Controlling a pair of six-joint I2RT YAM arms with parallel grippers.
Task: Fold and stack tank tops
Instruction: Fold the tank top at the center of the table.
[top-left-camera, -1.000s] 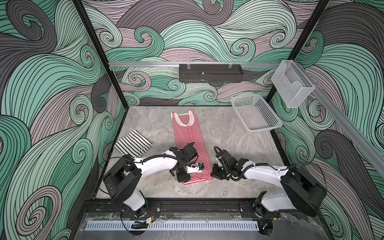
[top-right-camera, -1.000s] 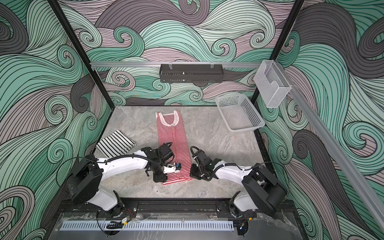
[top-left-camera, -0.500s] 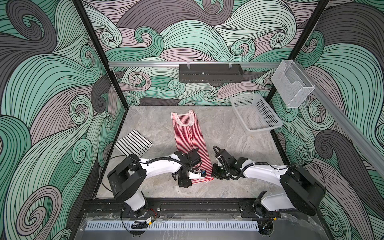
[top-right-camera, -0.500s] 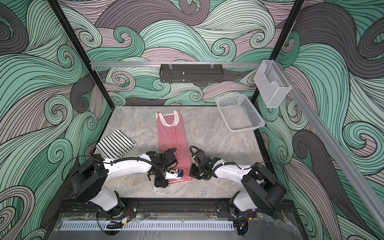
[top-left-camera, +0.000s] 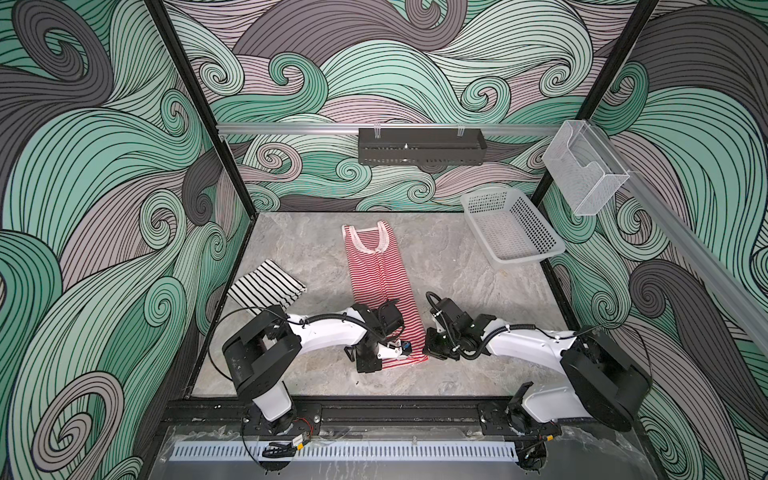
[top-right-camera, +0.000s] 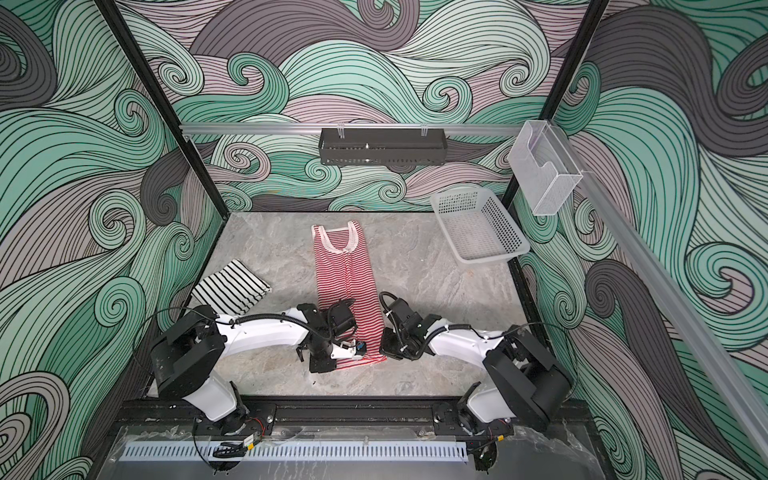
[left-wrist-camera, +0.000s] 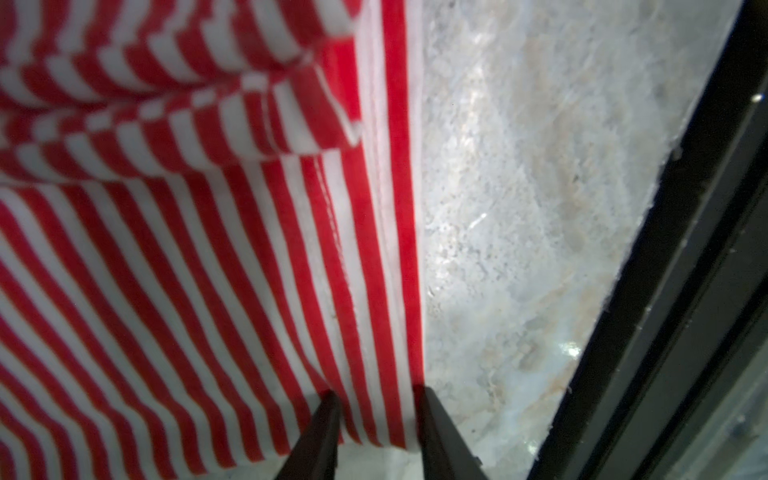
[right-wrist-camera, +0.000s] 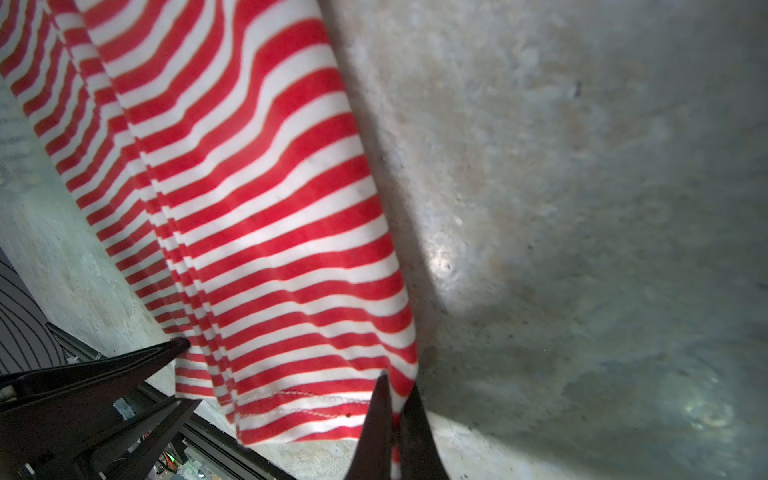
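Hem grab: right hand (right-wrist-camera: 395, 399) is clenching one hem corner of the red top (top-left-camera: 384, 286) on the table (top-left-camera: 478, 299); left hand (left-wrist-camera: 376, 399) is straddling the other, unclamped, likely for folding it toward the neckline.

Grey marbled tabletop (top-left-camera: 316, 257) — red-and-white tank top (top-left-camera: 380, 274) mid-table, folded black-and-white tank top (top-left-camera: 266, 286) left, white basket (top-left-camera: 525, 259) far-right.

Nothing legible in any view.
No lettering, number, label or brand mark can be made out. The red-and-white tank top (top-left-camera: 380, 286) and the black-and-white tank top (top-left-camera: 266, 286) carry only stripes. The walls (top-left-camera: 104, 187) carry only painted swirls. Any marking on the white basket (top-left-camera: 521, 258) is too small to tell.
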